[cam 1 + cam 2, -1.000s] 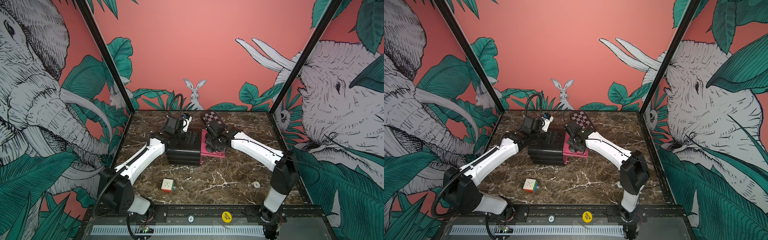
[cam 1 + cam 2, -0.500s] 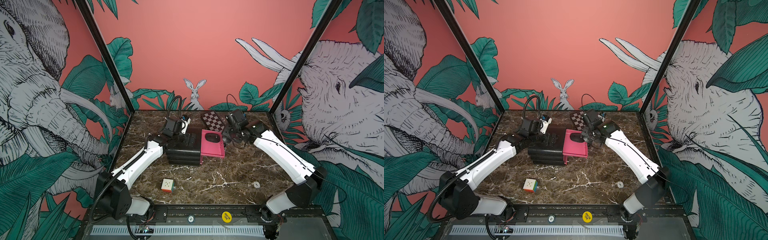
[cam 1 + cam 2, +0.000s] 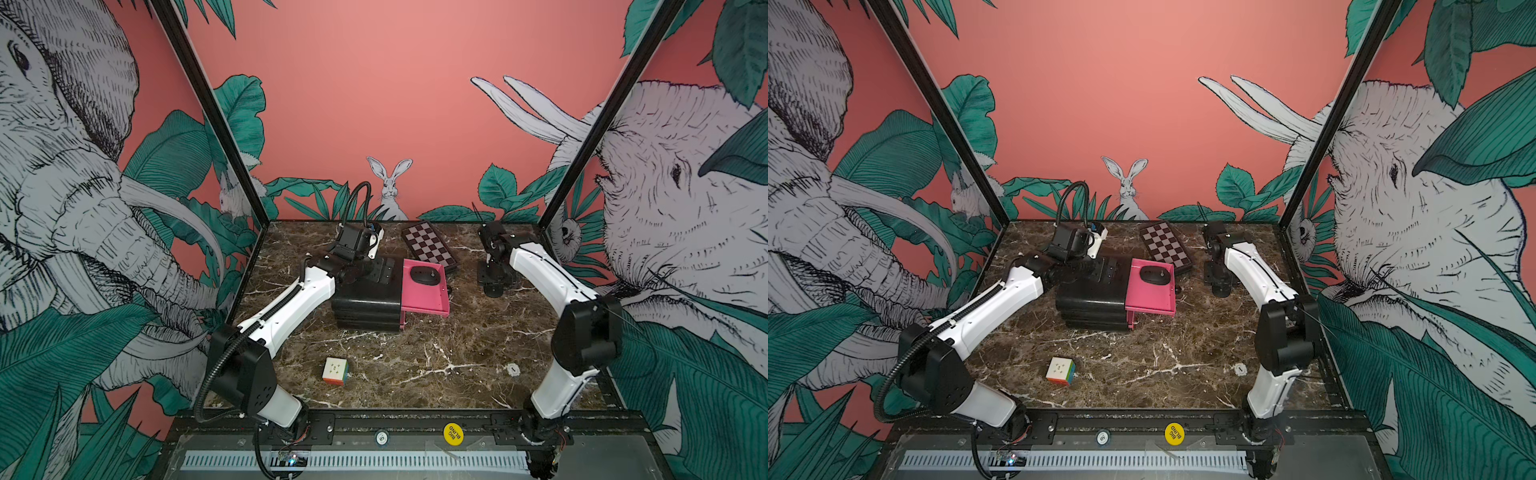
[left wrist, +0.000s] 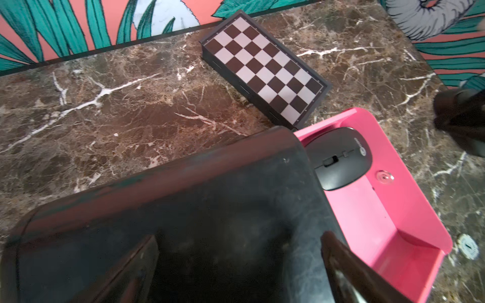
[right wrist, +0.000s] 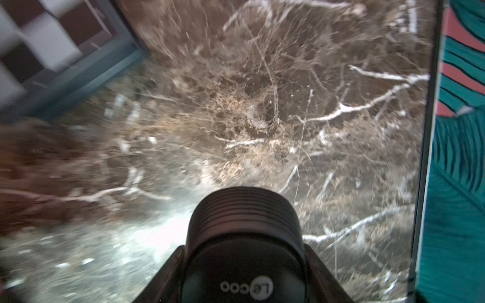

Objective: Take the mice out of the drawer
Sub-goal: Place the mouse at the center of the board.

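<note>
The pink drawer (image 3: 428, 299) stands pulled out to the right of the black cabinet (image 3: 365, 303). One black mouse (image 3: 424, 275) (image 4: 341, 160) lies at the drawer's far end. My right gripper (image 3: 492, 276) (image 5: 244, 251) hangs low over the marble to the right of the drawer, shut on a second black mouse (image 5: 244, 223). That mouse's ribbed end points down at the table. My left gripper (image 3: 376, 270) (image 4: 241, 267) rests open on the cabinet's top, its fingers (image 4: 341, 262) spread wide and holding nothing.
A folded chessboard (image 3: 428, 247) lies behind the drawer. A puzzle cube (image 3: 335, 370) sits at the front left and a small white disc (image 3: 513, 369) at the front right. The enclosure's right wall (image 5: 459, 157) is close to the right gripper.
My right arm lifted a black mouse out of the drawer, carried it right and lowered it toward the table. One mouse stays in the drawer. The left gripper stayed on the cabinet.
</note>
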You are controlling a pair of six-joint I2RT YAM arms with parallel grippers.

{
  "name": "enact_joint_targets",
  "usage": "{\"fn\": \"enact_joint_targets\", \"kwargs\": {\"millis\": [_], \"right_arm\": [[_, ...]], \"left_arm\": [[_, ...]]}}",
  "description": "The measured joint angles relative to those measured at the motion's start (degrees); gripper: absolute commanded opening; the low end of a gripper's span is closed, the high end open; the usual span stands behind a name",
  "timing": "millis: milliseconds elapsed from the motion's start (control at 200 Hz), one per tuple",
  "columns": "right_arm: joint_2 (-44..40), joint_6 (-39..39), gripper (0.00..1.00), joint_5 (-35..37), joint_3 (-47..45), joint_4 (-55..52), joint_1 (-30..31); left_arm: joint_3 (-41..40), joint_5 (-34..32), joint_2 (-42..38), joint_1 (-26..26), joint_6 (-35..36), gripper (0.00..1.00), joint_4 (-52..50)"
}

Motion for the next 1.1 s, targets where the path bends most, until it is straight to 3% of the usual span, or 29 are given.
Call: {"fn": "enact_joint_targets", "kwargs": {"millis": [150,460,885,1100], "right_arm": [[6.5,-7.4,0.5,-2.2,0.3,3.6,-5.3],[10.6,-16.2,0.51,-4.0,0.9,11.0,-12.4],[13.8,-21.9,0.53,-5.7,-0.7,14.2,-15.0],[13.9,-22.8,0.66,-5.8,-1.6,15.0,-15.2]], "left_arm": [[0.0,-1.8,0.7,0.0,-2.1,0.99,1.6],[1.1,-3.0,2.4,0.0,-6.4,0.99,3.9],[4.3,-3.7,5.0,0.0,-9.6,0.99,3.0],[4.7,-3.7,5.7,0.0,-10.5,0.99,3.4]]}}
